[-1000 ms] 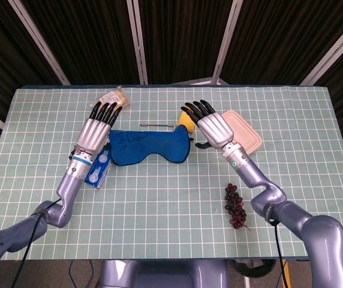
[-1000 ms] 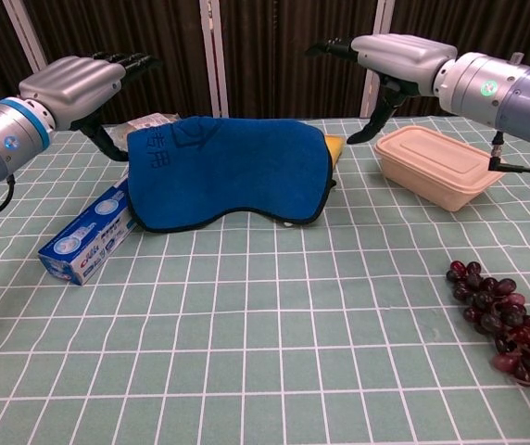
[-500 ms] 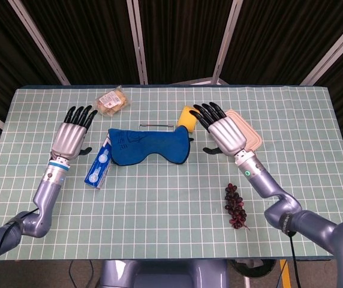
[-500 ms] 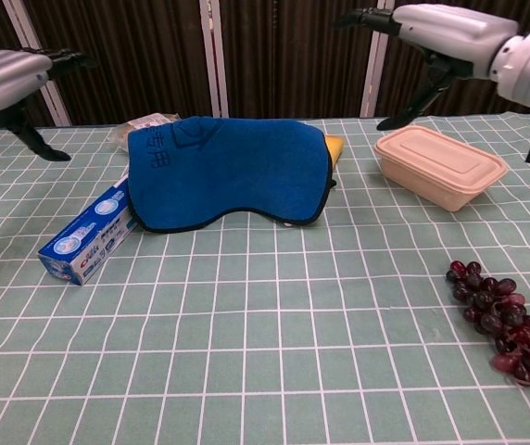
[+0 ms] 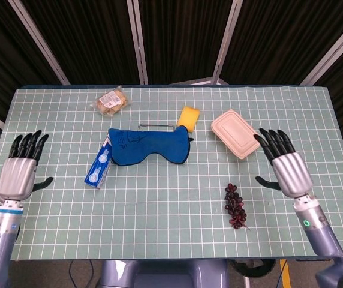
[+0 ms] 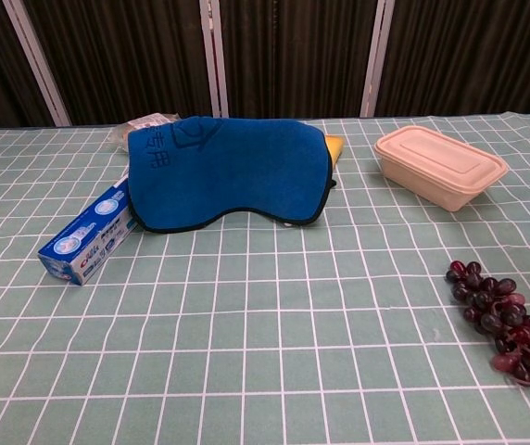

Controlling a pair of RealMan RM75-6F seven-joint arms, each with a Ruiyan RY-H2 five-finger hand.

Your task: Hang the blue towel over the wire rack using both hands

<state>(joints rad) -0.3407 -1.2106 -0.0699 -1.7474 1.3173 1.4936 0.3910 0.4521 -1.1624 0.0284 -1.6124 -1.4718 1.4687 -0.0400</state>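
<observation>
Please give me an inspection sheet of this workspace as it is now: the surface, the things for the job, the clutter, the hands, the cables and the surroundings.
Surface: table under a green cloth with a white grid.
Job's things: blue towel draped over the wire rack; of the rack only a thin wire shows behind the towel in the head view.
Clutter: toothpaste box touching the towel's left edge; yellow sponge behind the towel; lidded beige container; grapes; wrapped snack.
Hands: left hand and right hand open, holding nothing, far from the towel.
Cables: nothing seen on the table.
Surroundings: dark curtains with pale frame bars.
</observation>
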